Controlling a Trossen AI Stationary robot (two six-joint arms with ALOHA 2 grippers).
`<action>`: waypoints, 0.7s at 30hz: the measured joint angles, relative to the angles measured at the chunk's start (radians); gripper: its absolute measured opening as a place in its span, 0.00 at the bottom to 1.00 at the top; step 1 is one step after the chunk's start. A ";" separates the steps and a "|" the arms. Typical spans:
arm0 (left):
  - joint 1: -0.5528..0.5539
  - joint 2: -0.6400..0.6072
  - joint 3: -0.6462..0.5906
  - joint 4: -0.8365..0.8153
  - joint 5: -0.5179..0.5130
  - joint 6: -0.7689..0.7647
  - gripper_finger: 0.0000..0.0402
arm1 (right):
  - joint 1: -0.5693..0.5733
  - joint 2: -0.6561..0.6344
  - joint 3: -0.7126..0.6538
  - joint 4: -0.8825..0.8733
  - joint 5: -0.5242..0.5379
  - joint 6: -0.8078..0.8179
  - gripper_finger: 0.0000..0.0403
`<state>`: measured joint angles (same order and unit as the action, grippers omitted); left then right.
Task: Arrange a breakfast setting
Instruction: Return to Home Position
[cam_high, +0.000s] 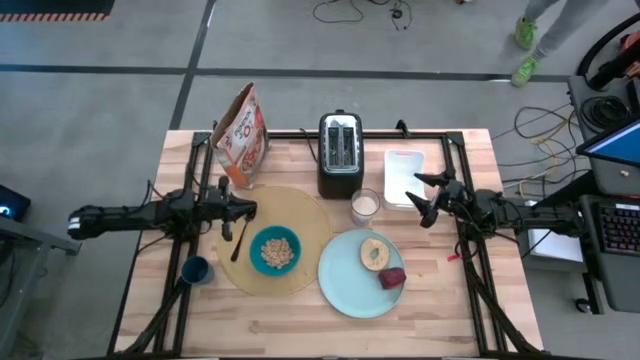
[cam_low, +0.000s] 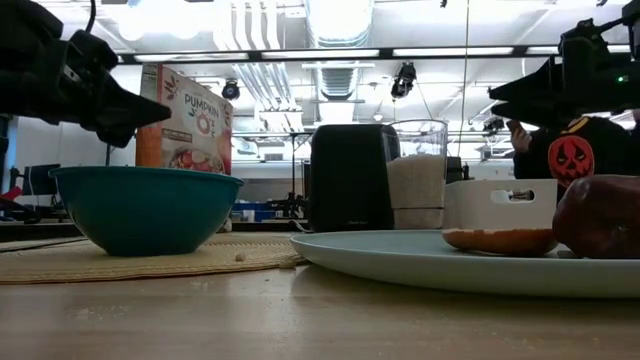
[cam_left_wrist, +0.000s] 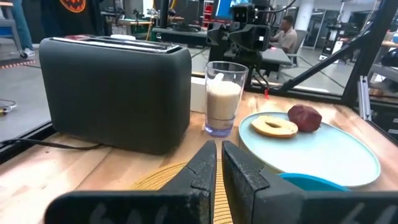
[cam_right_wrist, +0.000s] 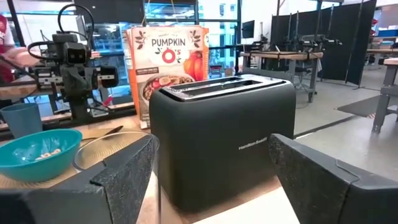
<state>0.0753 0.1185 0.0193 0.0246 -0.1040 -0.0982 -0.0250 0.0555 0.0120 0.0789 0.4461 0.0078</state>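
We see the left gripper (cam_high: 248, 209), jaws pressed together, over the round tan placemat (cam_high: 305, 215) by the black spoon (cam_high: 238, 241), right gripper (cam_high: 420, 198), jaws spread, over the counter (cam_high: 250, 322).

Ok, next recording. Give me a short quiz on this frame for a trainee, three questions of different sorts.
1. True or false: the dark blue cup stands on the round tan placemat.
2. What lies on the large pale-blue plate?
A) a black spoon
B) the round bread and the dark red fruit
C) a teal bowl
3. Fill in: the left gripper, over the placemat's far edge, has its fingers shut. The right gripper, beside the plate's far right, has its fingers ____.

Key: 1 false, the cup stands on the bare table beside the placemat; 2 B; 3 open.
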 joint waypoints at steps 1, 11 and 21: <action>0.000 0.004 0.000 0.000 0.000 0.000 0.02 | 0.000 0.000 0.000 0.000 0.000 0.000 0.76; 0.000 0.027 0.001 0.002 0.000 0.000 0.02 | 0.000 0.000 0.000 0.000 0.000 0.000 0.77; 0.000 0.043 0.001 0.005 0.000 0.000 0.02 | 0.000 0.000 -0.001 0.000 0.000 0.000 0.76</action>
<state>0.0753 0.1616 0.0204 0.0299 -0.1036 -0.0982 -0.0250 0.0551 0.0113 0.0788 0.4461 0.0078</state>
